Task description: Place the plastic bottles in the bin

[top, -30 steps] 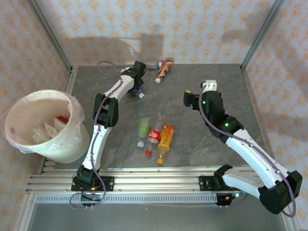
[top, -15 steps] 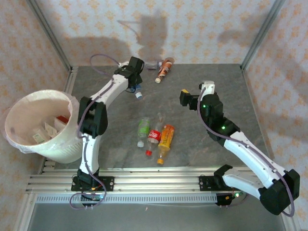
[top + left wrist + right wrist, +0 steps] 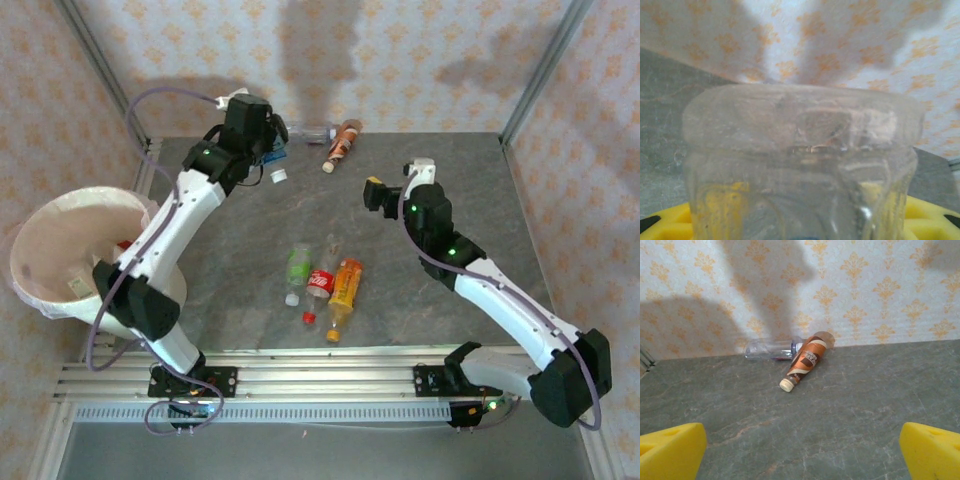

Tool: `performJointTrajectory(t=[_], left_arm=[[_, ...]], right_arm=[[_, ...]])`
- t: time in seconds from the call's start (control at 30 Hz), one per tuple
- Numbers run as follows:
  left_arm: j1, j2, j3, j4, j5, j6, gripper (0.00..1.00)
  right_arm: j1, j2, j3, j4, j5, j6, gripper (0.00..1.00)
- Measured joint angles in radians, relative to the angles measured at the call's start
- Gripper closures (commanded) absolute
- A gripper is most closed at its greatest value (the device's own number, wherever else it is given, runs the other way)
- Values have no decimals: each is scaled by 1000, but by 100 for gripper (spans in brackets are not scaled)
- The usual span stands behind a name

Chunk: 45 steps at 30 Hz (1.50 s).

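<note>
What moved: the left arm has lifted up and swung left since a second ago, taking a clear bottle (image 3: 272, 160) off the far part of the table (image 3: 480, 200). The right arm has crept a little toward the far wall.
Left pincer (image 3: 262, 152): closed on the clear bottle. In the left wrist view the bottle (image 3: 800, 165) sits right between the yellow fingers (image 3: 670, 222).
Right pincer (image 3: 392, 182): wide open and holding nothing. Its yellow fingers (image 3: 670, 450) stand far apart, pointing at the far wall.
Bin (image 3: 40, 215): at the left edge of the table, well apart from the held bottle. A few small boxes already lie inside.
Brown bottle (image 3: 805, 361): lying by the far wall, with another clear one (image 3: 770, 348) just left of it, touching.
Middle group: a green bottle (image 3: 297, 270), a red bottle (image 3: 318, 287) and an orange bottle (image 3: 344, 288) lie side by side near the middle.
Step now: I think the left arm is carrying its bottle to the bin.
Next move: swing farther left until the bottle hangs over the bin's open top, then let go. The right pincer could go for the brown bottle.
</note>
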Motion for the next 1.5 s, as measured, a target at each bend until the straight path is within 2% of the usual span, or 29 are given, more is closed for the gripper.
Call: performJointTrajectory(t=[0.17, 0.37, 0.6, 0.77, 0.83, 0.9, 1.07, 1.23, 1.5], left_arm=[[-8, -148, 19, -77, -18, 70, 51], [3, -289, 79, -217, -146, 144, 51], [97, -411, 88, -393, -388, 214, 51], [132, -429, 87, -458, -637, 300, 51], [184, -434, 65, -457, -705, 330, 51], [259, -448, 19, -455, -726, 346, 51], [502, -467, -94, -452, -674, 357, 51], [737, -476, -164, -442, -454, 346, 50], [859, -476, -239, -442, -161, 334, 46]], right_arm=[[0, 29, 42, -1, -3, 0, 1], [0, 48, 43, -2, -3, 4, 1], [0, 87, 51, -1, -2, 24, 1], [0, 90, 51, -1, 1, 28, 1], [0, 94, 52, -1, 1, 32, 1], [0, 100, 54, -1, 1, 36, 1], [0, 124, 73, 0, 0, 43, 1], [0, 150, 106, 1, -7, 45, 1], [0, 159, 106, 0, -15, 53, 1]])
